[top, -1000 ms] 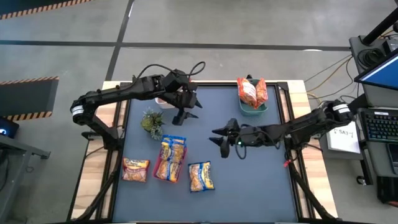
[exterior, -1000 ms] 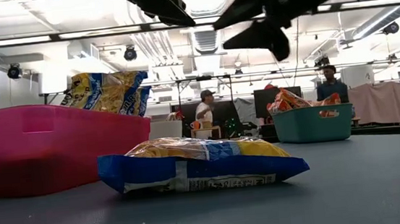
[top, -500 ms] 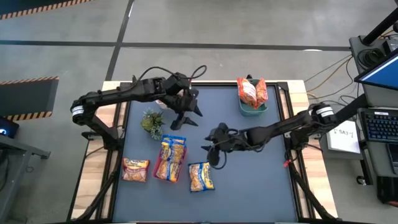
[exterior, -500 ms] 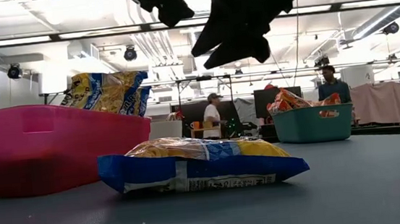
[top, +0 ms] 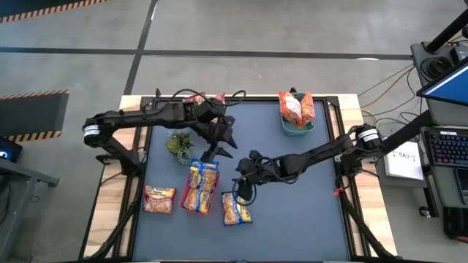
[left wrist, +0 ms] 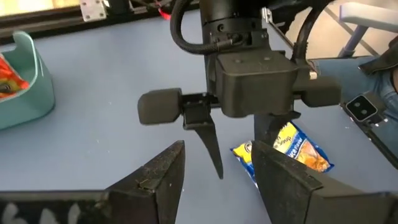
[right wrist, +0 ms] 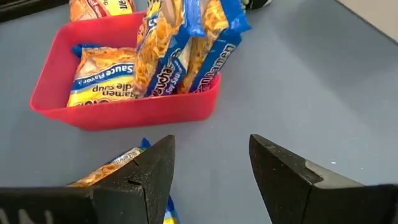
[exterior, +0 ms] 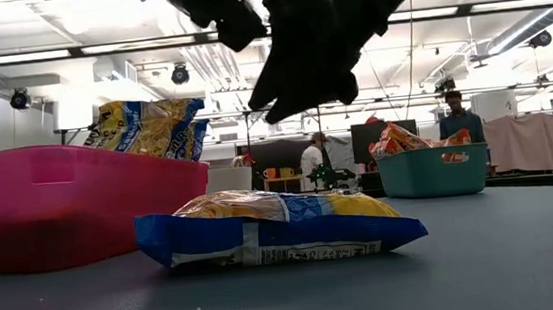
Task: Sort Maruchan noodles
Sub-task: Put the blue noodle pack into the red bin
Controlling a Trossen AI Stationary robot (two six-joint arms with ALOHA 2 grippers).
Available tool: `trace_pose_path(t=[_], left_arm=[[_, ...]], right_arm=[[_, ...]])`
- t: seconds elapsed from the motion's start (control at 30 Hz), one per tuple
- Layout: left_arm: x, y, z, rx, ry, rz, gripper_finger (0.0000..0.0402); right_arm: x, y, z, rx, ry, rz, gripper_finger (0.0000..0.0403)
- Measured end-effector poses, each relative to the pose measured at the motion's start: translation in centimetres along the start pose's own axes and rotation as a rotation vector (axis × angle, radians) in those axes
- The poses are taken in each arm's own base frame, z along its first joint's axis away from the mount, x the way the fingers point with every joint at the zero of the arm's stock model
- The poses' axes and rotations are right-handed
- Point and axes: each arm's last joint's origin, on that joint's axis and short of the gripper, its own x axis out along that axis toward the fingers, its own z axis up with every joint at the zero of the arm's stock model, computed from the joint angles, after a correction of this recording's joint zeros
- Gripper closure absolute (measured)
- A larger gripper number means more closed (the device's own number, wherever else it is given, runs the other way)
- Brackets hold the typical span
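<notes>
Hovering with fingers spread and empty, the right gripper (top: 241,191) hangs just above a blue-trimmed noodle packet (top: 235,208) lying on the worktop (top: 307,212); the red tray (right wrist: 124,109) of packets lies beyond its fingertips. The left gripper (top: 219,146), fingers likewise apart and empty, hangs near the tray.

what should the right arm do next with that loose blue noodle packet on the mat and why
Probably lower the right gripper onto the blue packet. Its fingers are open and empty just above it, and the red tray beside it already holds blue packets.
</notes>
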Motion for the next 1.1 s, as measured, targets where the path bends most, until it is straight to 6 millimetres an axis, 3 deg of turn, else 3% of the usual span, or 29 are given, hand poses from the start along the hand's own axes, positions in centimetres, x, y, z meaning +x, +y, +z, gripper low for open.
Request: trace_pose_path(t=[0.33, 0.67, 0.9, 1.1], left_arm=[[-0.7, -0.7, -0.7, -0.009, -0.018, 0.005, 0.0235], [-1.8, -3.0, -3.2, -0.014, -0.127, 0.023, 0.0235], [-3.3, -5.4, -4.2, 0.035, -0.345, 0.062, 0.0235], [-5.0, -6.9, -5.3, 0.128, -0.526, 0.109, 0.0235]], right_arm=[[0.8, -0.1, -0.5, -0.002, 0.017, -0.011, 0.0209], [0.8, 0.0, -0.6, 0.021, 0.029, 0.015, 0.0209], [-0.2, 2.6, -0.6, -0.002, 0.052, 0.149, 0.0219], [-1.2, 4.7, 0.9, -0.007, 0.018, 0.199, 0.0267]])
